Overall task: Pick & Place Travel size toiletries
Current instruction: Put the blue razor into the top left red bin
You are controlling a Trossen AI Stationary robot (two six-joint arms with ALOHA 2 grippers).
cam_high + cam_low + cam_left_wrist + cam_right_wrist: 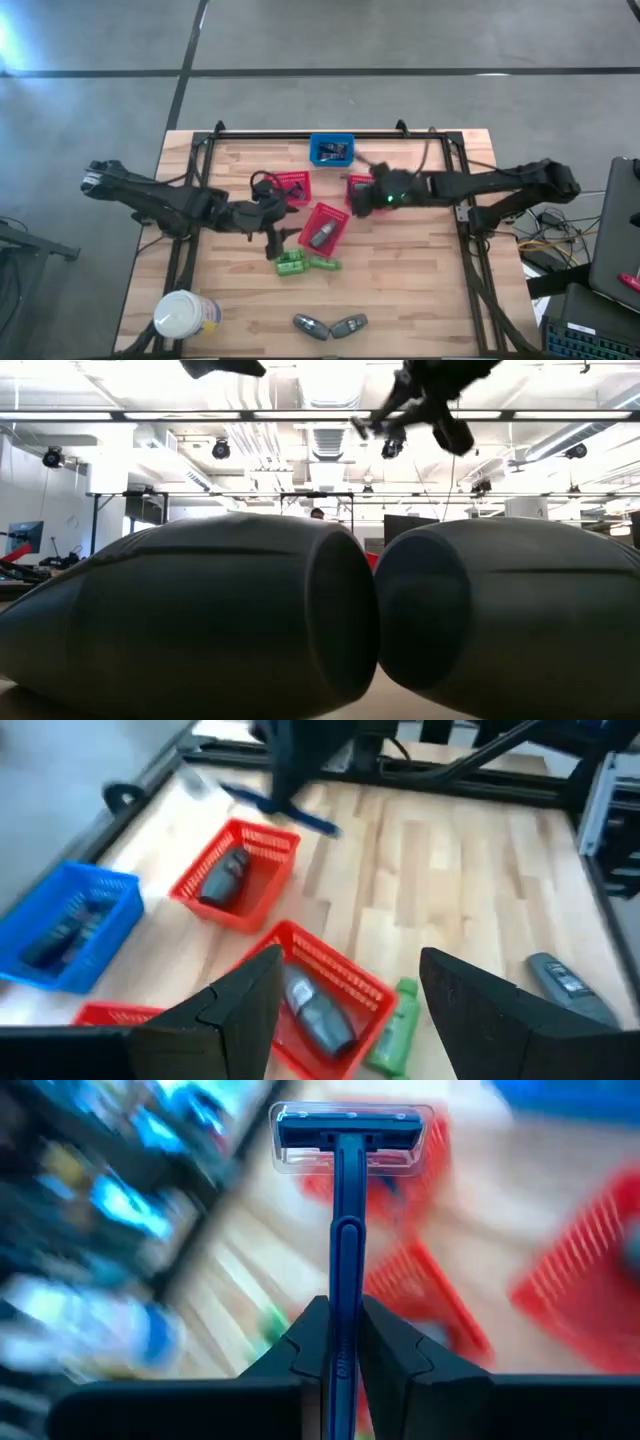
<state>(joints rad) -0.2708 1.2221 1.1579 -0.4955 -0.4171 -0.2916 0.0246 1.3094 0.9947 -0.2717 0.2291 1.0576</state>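
1. Wooden tabletop (400, 290) inside a black frame, grey floor around it. Lying on it: a blue basket (331, 150) at 12 o'clock, three red baskets near centre, a white-topped container (183, 314) at 8 o'clock.
2. Right pincer (342, 1342) is clamped on the handle of a blue razor (345, 1230), head pointing away from the wrist and clear of the fingers. In the high view the right arm hovers just beside the red basket at 1 o'clock (360, 188). The view is blurred, so the arm is judged to be in transit.
3. Left pincer (345, 1010) is spread wide and holds nothing. It hangs above the central red basket (324, 226), which has a grey bottle (318, 1013) in it.
4. Other toiletries: green pieces (305, 264) just at 6 o'clock of the central basket; two grey bottles (330, 326) at the 6 o'clock edge of the tabletop; another bottle in a red basket (236, 875); dark items in the blue basket.
5. Judgement, step in hand: carry the razor onward. Where it goes next, and which basket if any, cannot be told.
6. To do it well: keep the grip firm on the thin handle, move smoothly, and do not open before the razor is where it is meant to go, so that it does not fall.
7. Risk: the arms work close together; they should not knock into each other.
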